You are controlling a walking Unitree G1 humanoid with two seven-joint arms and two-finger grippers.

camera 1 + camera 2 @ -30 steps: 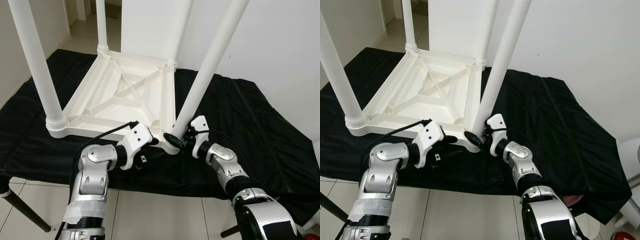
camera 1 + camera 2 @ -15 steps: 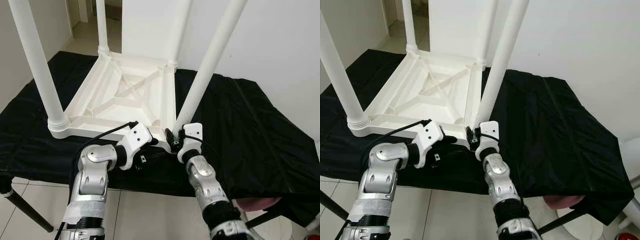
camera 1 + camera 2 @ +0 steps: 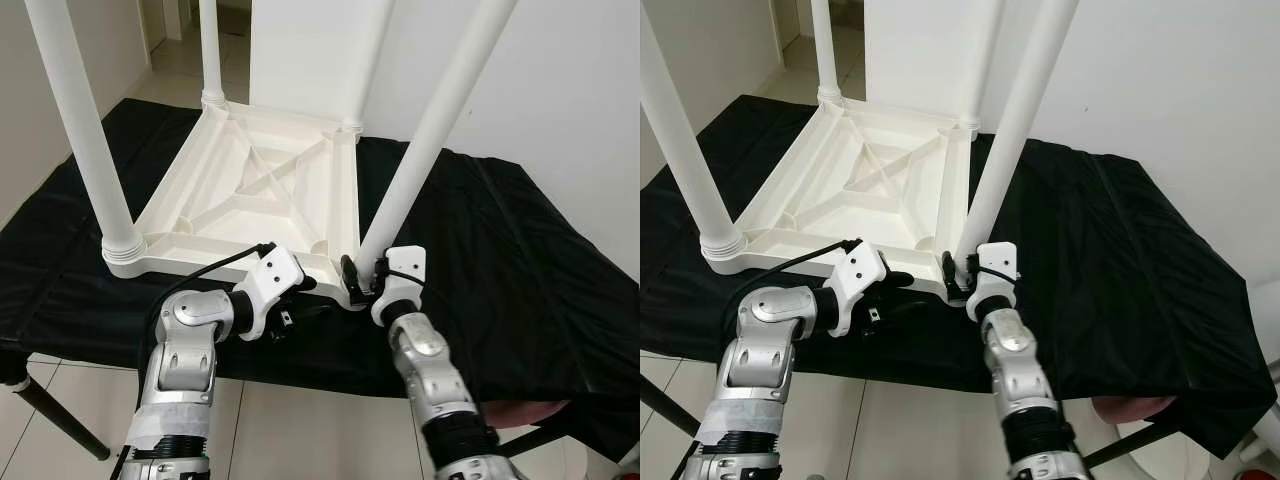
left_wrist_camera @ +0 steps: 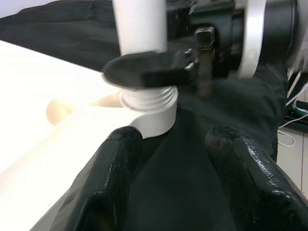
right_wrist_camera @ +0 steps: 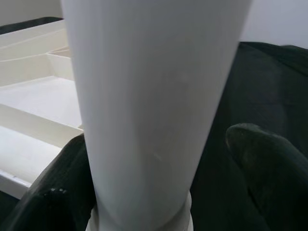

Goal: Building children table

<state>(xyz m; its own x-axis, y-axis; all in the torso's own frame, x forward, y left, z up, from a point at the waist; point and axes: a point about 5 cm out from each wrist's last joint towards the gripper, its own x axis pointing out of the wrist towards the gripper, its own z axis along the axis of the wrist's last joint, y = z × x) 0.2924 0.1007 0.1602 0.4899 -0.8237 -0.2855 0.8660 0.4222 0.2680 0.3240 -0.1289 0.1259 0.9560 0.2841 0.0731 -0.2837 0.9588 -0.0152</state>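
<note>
At the near right corner of the upturned white children's table [image 3: 250,190], the right gripper [image 3: 358,281] reaches in from below, its silver forearm rising steeply from the near edge of the scene and its white wrist housing sitting just right of the corner. Its two black fingers [image 5: 48,202] stand apart on either side of the near right leg [image 3: 430,130], close to that leg's ribbed base; the wrist view shows a gap on one side, so whether they press the leg cannot be told. The left gripper [image 3: 300,286] comes in from the left with the elbow bent and the forearm rising steeply from the near edge, wrist housing angled toward the same corner. Its fingers [image 4: 110,168] are spread, hovering over the cloth just beside the threaded collar of that leg, holding nothing.

The table lies tabletop-down, ribbed underside facing up, with four white legs standing upward: one at the near left [image 3: 85,130], one at the far left [image 3: 210,45], one at the far right [image 3: 370,60] and the one between the grippers. It rests on a black cloth [image 3: 500,250] draped over a low platform, the cloth hanging off the right and near edges. Pale floor tiles [image 3: 300,430] lie nearest, a white wall [image 3: 570,90] stands on the right, and a doorway opens at the far left.
</note>
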